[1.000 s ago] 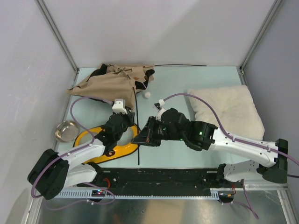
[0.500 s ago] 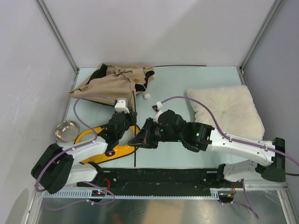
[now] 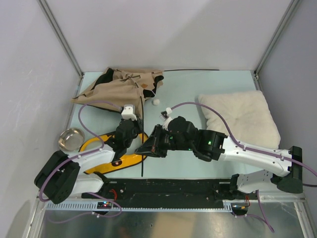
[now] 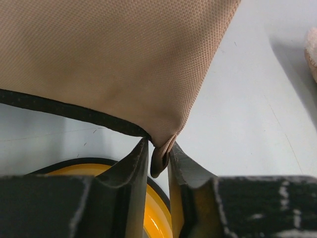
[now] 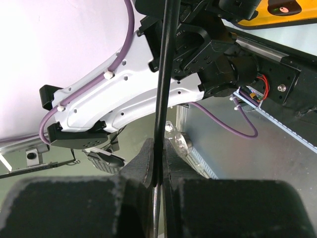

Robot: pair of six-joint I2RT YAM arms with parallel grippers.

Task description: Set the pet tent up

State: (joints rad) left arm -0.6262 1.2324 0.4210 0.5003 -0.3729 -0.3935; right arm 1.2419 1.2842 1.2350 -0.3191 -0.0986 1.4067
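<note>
The pet tent (image 3: 119, 87) lies collapsed at the back left: tan fabric with dark parts and a white pom-pom (image 3: 156, 101) beside it. My left gripper (image 3: 134, 123) is shut on a corner of the tan fabric (image 4: 114, 64); in the left wrist view the gripper (image 4: 158, 146) pinches the folded corner between its fingers. My right gripper (image 3: 146, 147) is shut on a thin black pole (image 3: 142, 119) that runs from the tent toward the near edge. In the right wrist view the gripper (image 5: 158, 148) clamps the pole (image 5: 166, 74).
A yellow feeder (image 3: 106, 151) lies under my left arm, and it also shows in the left wrist view (image 4: 69, 170). A steel bowl (image 3: 71, 139) sits at the left edge. A cream pillow (image 3: 242, 119) fills the right side. Another black pole (image 3: 190, 70) lies along the back wall.
My right gripper has moved left with the pole, and the pole's near end has swung left. My left gripper has barely moved, still holding the fabric.
</note>
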